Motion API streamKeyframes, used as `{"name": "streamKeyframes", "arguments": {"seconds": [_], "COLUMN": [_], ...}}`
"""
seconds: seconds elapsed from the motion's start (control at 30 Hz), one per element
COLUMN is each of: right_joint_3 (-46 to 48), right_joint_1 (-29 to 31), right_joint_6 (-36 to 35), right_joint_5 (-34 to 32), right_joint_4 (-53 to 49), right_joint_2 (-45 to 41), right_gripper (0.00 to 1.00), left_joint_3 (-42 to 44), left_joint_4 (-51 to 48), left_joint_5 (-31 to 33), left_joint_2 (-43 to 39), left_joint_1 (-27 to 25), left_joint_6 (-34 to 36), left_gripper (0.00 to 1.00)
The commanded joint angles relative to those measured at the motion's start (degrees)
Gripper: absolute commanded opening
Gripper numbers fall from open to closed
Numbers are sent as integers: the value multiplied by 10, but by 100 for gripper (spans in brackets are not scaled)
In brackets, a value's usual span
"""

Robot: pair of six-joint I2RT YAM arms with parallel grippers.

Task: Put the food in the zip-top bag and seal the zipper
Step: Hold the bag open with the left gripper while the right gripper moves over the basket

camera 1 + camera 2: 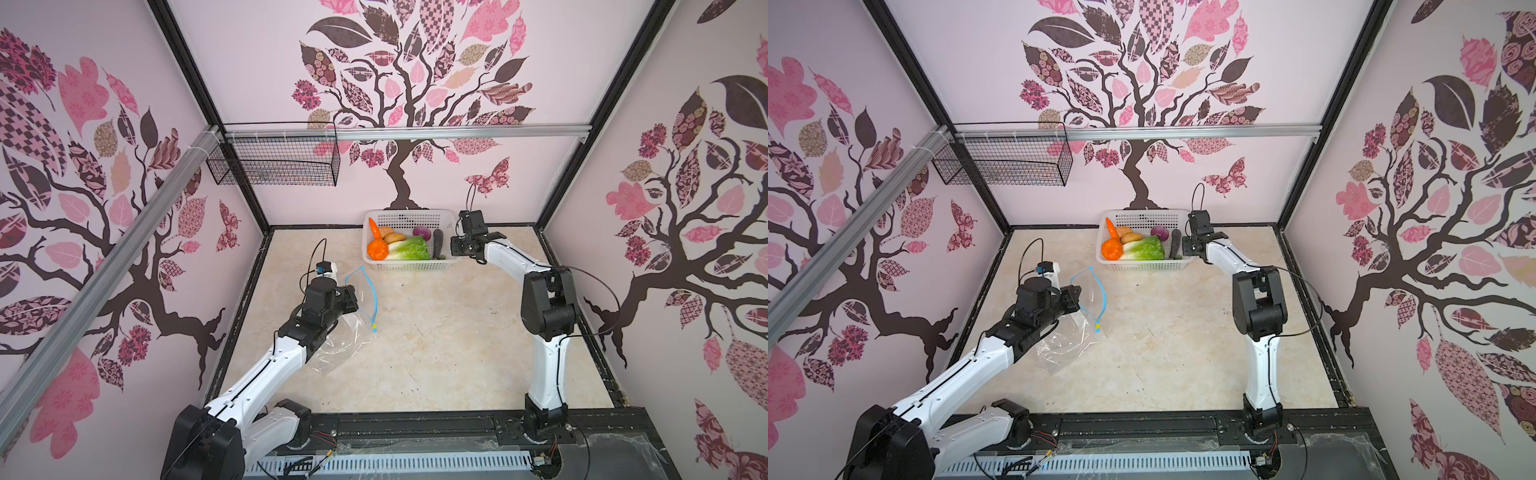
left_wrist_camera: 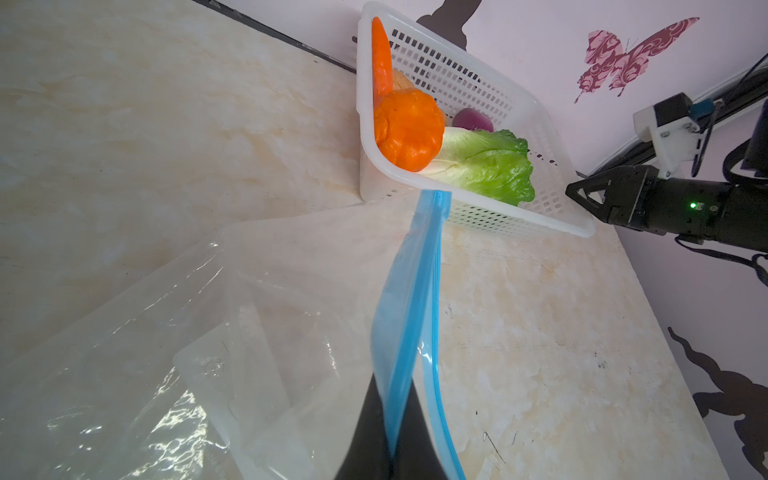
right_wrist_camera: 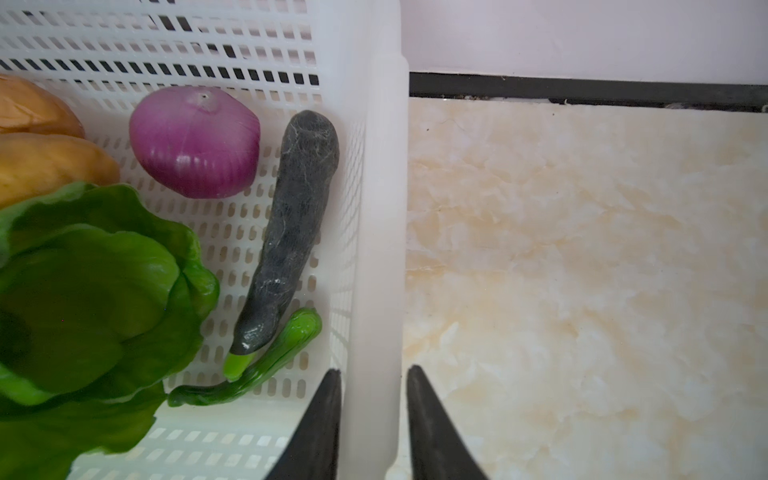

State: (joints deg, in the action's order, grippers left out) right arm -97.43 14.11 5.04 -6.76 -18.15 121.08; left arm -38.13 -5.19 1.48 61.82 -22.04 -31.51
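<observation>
Hidden or cut off: my arm covers part of the zip-top bag; cabbage overlaps potatoes, both cropped.

Robot test booth: framed, tree-decal walls.

We list pale pink walls printed with dark-branched trees, patterned pink and brown leaves and a butterfly; a cream marbled tabletop; black corner posts; aluminium rails; and a black wire basket hung from the rear rail.
</observation>
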Motion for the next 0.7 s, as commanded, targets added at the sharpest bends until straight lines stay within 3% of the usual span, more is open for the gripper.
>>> {"name": "streamKeyframes", "arguments": {"seconds": [0.0, 0.17, 0.43, 0.67], "right_joint_3": [-15, 15, 177, 385], "right_joint_1": [0, -3, -5, -5], "right_joint_6": [-8, 3, 38, 146], "right_joint_5": [-20, -25, -85, -45], "right_joint_4": [-6, 3, 48, 117], "right_joint_2": [24, -3, -154, -318], "right_gripper": [22, 10, 10, 11], "left_joint_3": [16, 17, 16, 17], "left_joint_4": [14, 16, 19, 21], "left_joint_5": [5, 9, 5, 4], "left_joint_2": [-14, -20, -10, -5], "left_joint_1": [2, 2, 2, 2], "left_joint_6": [3, 1, 1, 1], "left_gripper": [0, 0, 0, 0]}}
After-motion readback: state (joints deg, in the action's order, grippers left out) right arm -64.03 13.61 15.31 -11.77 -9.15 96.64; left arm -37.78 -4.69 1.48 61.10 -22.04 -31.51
